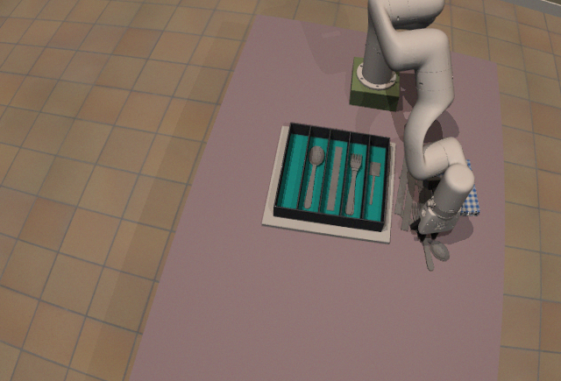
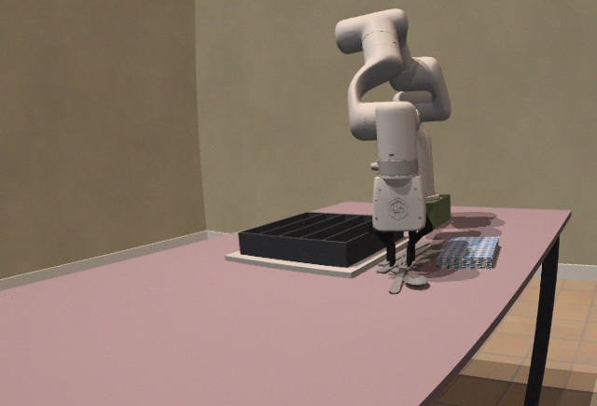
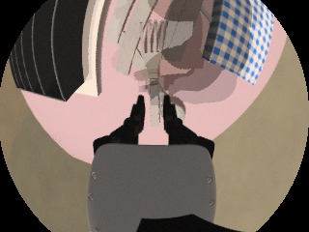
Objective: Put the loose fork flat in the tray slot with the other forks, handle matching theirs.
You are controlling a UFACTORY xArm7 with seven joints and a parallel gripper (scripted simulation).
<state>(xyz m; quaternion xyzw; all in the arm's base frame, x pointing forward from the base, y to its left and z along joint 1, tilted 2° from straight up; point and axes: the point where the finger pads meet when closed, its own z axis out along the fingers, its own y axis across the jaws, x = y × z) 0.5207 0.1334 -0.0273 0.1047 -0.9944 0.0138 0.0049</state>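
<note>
The black tray with teal slots lies on a white mat. Its fourth slot from the left holds a fork [image 1: 354,182] with tines toward the robot base. The loose fork [image 3: 154,42] lies in a pile of cutlery on the table right of the tray, tines pointing away from the wrist camera. Its handle runs back between my fingers. My gripper [image 3: 154,102] is down at the table, partly open, with one finger on each side of the handle and a small gap on each side. It also shows in the side view [image 2: 399,261] and from above [image 1: 425,234].
A loose spoon [image 1: 438,250] and other flat cutlery [image 1: 407,198] lie around the gripper. A blue checked napkin [image 1: 471,195] lies just right of it. The other tray slots hold a spoon [image 1: 315,178], a knife [image 1: 334,182] and a small spatula [image 1: 373,179]. The green base block [image 1: 375,89] stands behind the tray.
</note>
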